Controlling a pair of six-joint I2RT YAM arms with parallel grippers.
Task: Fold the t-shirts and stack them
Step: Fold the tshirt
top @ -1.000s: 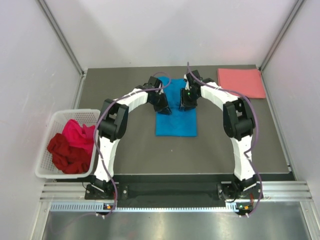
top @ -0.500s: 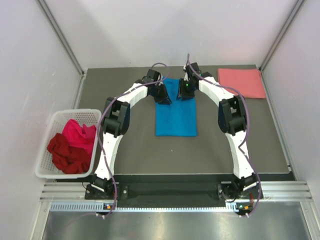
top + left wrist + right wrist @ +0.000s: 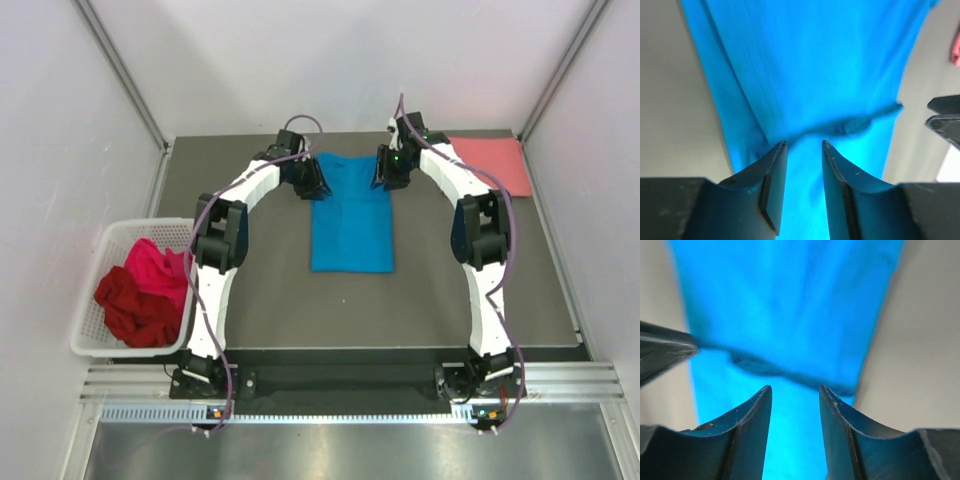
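Observation:
The bright blue t-shirt (image 3: pixel 351 230) lies flat in the middle of the table as a long folded rectangle, with a cloth edge running across its far part. My left gripper (image 3: pixel 312 186) hovers at its far left corner and my right gripper (image 3: pixel 386 172) at its far right corner. In the left wrist view the gripper (image 3: pixel 803 145) is open over blue cloth (image 3: pixel 810 75), nothing between the fingers. The right gripper (image 3: pixel 795 389) is likewise open above the blue cloth (image 3: pixel 785 305). A folded salmon pink t-shirt (image 3: pixel 490 166) lies at the back right. Magenta (image 3: pixel 155 268) and dark red (image 3: pixel 132 310) t-shirts sit crumpled in the basket.
A white lattice basket (image 3: pixel 96 345) stands on the table at its front left. White walls enclose the dark table (image 3: pixel 260 300) on three sides. The two arms arch over the table on either side of the blue shirt.
Both grippers have moved toward the far edge and spread apart to the blue shirt's far corners. Their jaws have widened and no longer pinch the cloth.

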